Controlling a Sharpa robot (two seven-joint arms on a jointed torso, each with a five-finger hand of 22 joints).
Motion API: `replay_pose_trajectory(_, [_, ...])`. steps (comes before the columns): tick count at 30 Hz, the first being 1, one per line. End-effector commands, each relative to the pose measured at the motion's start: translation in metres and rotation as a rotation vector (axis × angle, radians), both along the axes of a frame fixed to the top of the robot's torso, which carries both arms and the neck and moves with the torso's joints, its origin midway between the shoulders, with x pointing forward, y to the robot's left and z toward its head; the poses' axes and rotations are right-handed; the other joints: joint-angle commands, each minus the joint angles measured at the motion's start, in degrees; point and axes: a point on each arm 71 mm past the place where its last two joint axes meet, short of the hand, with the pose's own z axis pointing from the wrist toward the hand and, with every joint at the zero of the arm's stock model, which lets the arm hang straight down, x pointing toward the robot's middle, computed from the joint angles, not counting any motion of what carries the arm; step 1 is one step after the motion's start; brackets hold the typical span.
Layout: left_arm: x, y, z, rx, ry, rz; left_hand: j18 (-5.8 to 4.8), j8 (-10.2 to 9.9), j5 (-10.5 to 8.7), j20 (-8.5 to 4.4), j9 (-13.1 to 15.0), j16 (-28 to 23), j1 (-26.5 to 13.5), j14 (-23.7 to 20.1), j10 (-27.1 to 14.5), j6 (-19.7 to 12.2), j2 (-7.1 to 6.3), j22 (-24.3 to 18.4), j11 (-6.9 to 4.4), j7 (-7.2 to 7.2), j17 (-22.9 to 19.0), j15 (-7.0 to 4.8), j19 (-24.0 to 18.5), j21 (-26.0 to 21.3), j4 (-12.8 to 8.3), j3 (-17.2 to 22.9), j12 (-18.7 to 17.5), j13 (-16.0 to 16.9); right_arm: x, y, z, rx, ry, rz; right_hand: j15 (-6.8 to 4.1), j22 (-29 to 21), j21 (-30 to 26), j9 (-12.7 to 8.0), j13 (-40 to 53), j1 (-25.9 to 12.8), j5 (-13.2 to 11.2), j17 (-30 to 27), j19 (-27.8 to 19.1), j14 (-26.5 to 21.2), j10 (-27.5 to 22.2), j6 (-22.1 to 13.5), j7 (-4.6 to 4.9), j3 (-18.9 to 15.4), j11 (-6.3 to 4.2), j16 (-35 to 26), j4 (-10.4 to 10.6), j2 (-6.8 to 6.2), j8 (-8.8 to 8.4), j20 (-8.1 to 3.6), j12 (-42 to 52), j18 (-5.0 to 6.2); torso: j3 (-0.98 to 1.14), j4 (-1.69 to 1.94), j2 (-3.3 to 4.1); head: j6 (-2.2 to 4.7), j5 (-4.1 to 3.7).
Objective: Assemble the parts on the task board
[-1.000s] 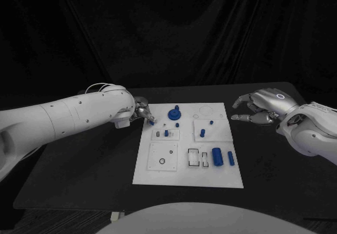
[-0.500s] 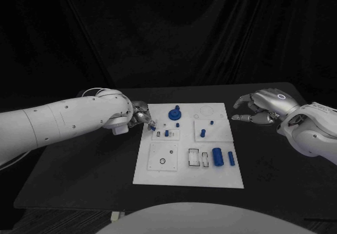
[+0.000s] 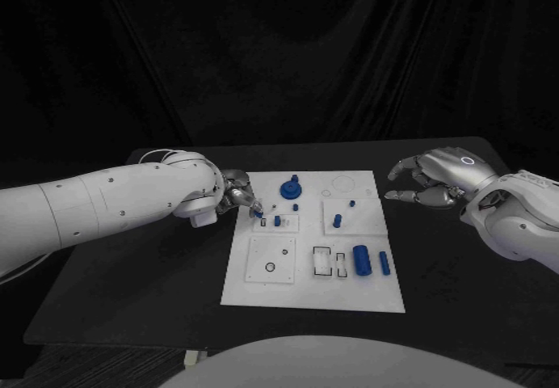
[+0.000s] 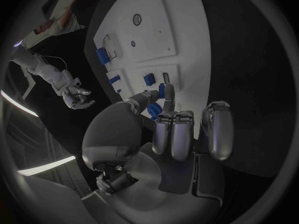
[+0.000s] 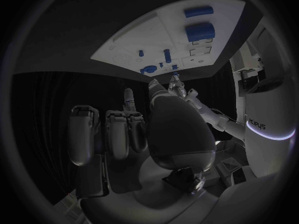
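left hand (image 3: pixel 239 194) pinching small blue part (image 3: pixel 255 212)

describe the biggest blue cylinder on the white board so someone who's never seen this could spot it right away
Find the white task board in the middle of the black table, then look to its near right part, towards the robot's right arm. The big blue cylinder lies there on its side, right of two rectangular slots. It is much fatter than the slim blue rod lying just beside it.

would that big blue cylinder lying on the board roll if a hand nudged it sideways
Probably yes: the blue cylinder lies on its side on the flat task board, with nothing visibly bracing it. It looks rigid, likely plastic, so it should not flex. Its smooth round surface may slip in a loose grip.
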Motion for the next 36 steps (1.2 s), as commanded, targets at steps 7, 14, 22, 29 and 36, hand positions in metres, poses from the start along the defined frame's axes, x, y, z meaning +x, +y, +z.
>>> replay_pose_trajectory(7, [0.001,-0.001,-0.001,-0.011,-0.018,0.024,0.28,-0.45,-0.43,-0.11,-0.11,0.15,0.05,6.15,5.97,-0.26,0.61,10.90,0.13,0.01,15.06,-0.01,-0.19,-0.34,-1.30,1.74,0.20,14.93,0.000,-0.001,-0.001,-0.002,0.002,-0.013,0.41,12.85,-0.20,-0.05,15.09,0.10,0.26,13.80,2.83,5.66,5.90,0.27,0.03,-0.28,0.40,-0.36,-0.11,0.43,-0.23,0.49,0.14,-0.53,-0.05,-0.08,0.06,-0.01,0.18])
replay_pose_trajectory(14, [-0.001,-0.002,-0.004,0.015,-0.038,0.004,0.28,-0.50,-0.44,-0.09,-0.15,0.15,0.05,6.15,5.97,-0.25,0.72,10.92,0.15,0.03,15.06,0.01,-0.18,-0.32,-1.24,1.78,0.20,14.93,0.000,-0.001,-0.001,-0.002,0.002,-0.014,0.41,12.85,-0.20,-0.05,15.09,0.10,0.26,13.80,2.83,5.66,5.90,0.27,0.03,-0.28,0.40,-0.36,-0.11,0.43,-0.23,0.49,0.14,-0.53,0.00,-0.08,0.02,-0.01,0.31])
replay_pose_trajectory(22, [-0.005,-0.004,-0.008,0.021,-0.035,-0.010,0.28,-0.50,-0.45,-0.09,-0.16,0.15,0.03,6.15,5.97,-0.21,0.77,10.92,0.16,0.04,15.06,0.02,-0.18,-0.33,-1.19,1.79,0.20,14.93,0.000,-0.001,-0.002,-0.003,0.004,-0.014,0.41,12.85,-0.20,-0.05,15.09,0.10,0.26,13.80,2.83,5.66,5.90,0.27,0.03,-0.28,0.40,-0.36,-0.11,0.43,-0.23,0.49,0.14,-0.53,-0.03,-0.05,0.01,-0.01,0.28])
replay_pose_trajectory(29, [-0.006,-0.004,-0.009,0.020,-0.035,-0.010,0.28,-0.50,-0.45,-0.08,-0.17,0.15,0.01,6.15,5.97,-0.16,0.81,10.92,0.16,0.04,15.06,0.02,-0.17,-0.33,-1.15,1.79,0.20,14.93,0.000,-0.001,-0.002,-0.004,0.005,-0.015,0.41,12.85,-0.20,-0.05,15.09,0.10,0.26,13.80,2.83,5.66,5.90,0.27,0.03,-0.28,0.40,-0.36,-0.11,0.43,-0.23,0.49,0.14,-0.53,-0.02,-0.03,0.03,-0.01,0.28])
replay_pose_trajectory(36, [-0.006,-0.004,-0.010,0.020,-0.030,-0.015,0.28,-0.50,-0.45,-0.08,-0.17,0.15,0.01,6.15,5.97,-0.16,0.81,10.92,0.16,0.04,15.06,0.02,-0.17,-0.33,-1.15,1.79,0.20,14.93,0.000,-0.002,-0.002,-0.005,0.006,-0.016,0.42,12.82,-0.29,-0.09,15.09,0.16,0.26,13.70,2.79,5.64,5.90,0.30,0.04,-0.37,0.41,-0.44,-0.14,0.44,-0.26,0.49,0.14,-0.51,0.00,-0.02,0.04,-0.01,0.38])
